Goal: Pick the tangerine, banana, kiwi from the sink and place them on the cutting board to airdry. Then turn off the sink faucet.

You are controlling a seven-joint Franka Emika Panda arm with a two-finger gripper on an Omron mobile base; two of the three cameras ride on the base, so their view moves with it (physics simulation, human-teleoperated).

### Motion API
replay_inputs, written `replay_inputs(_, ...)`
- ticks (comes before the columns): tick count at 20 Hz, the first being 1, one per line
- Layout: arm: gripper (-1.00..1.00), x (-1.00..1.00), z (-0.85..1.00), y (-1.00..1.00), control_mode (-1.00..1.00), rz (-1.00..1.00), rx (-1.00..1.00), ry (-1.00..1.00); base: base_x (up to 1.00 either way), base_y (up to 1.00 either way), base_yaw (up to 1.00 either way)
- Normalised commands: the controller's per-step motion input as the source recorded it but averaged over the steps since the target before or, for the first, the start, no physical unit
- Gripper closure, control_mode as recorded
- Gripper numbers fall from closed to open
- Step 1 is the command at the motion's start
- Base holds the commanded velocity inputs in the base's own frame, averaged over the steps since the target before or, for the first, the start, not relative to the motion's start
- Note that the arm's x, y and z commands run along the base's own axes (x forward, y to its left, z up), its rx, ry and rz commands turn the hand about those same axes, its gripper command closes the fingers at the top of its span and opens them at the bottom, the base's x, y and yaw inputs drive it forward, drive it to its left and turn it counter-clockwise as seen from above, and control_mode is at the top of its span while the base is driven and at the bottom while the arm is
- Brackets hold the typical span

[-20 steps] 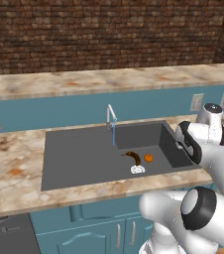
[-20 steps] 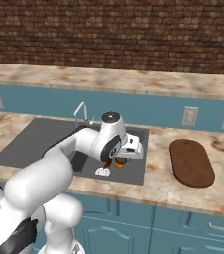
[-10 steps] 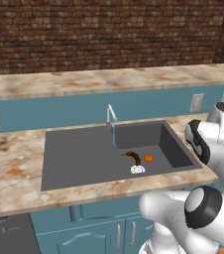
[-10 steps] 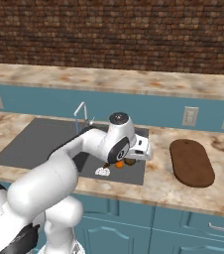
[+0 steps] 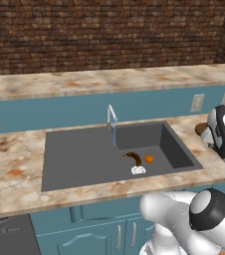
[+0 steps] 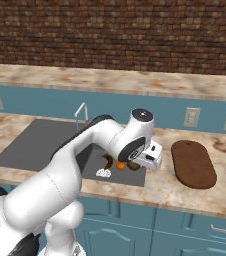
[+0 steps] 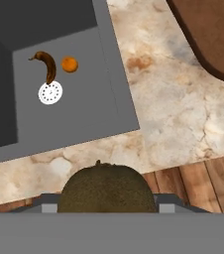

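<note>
**Carrying the kiwi over the counter beside the sink**

Holding the kiwi [image 7: 107, 188], the gripper [image 7: 107, 201] sits at the bottom of the hand view with the olive-brown, fuzzy oval wedged between its two fingers, so the claw is clamped on the fruit. Most of the fingers are hidden behind the kiwi and the lower edge of the picture. Beneath the held fruit lies the marbled beige counter [image 7: 178, 124], at the strip that runs along the sink's edge, with wooden floor showing past the counter's front.

In the right base view the gripper [image 6: 146, 159] hangs over the counter just beside the right edge of the sink [image 6: 40, 145], between the basin and the cutting board [image 6: 193, 164]. The kiwi itself can just be made out there.

Inside the dark grey sink [image 7: 84, 64], the banana [image 7: 47, 66] lies as a dark brown crescent with one end touching the white round drain [image 7: 50, 93]. The tangerine [image 7: 70, 64] rests just beside the banana, apart from the drain. The left base view shows the same pair: banana [image 5: 134, 158] above the drain [image 5: 138, 170], tangerine [image 5: 149, 159] to its right.

A corner of the cutting board [image 7: 208, 34] reaches into the hand view, near the gripper but not under it.

At the back of the basin stands the sink faucet [image 5: 111, 118], its bent spout angled over the sink and a thin blue stream falling from it.
</note>
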Motion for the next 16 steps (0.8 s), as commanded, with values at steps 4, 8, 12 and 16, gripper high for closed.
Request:
replay_inputs(4,1.0,-0.54,0.0,-0.01,-1.0,-0.01,0.02,-0.06,0.0,0.0,0.0)
replay_inputs(8,1.0,-0.4,0.0,0.0,-1.0,0.0,-0.01,-0.06,0.0,0.0,0.0)
replay_inputs(12,1.0,-0.18,0.0,-0.03,-1.0,0.0,-0.03,-0.03,0.0,0.0,0.0)
replay_inputs(16,1.0,0.0,0.0,-0.19,-1.0,0.0,-0.08,-0.03,0.0,0.0,0.0)
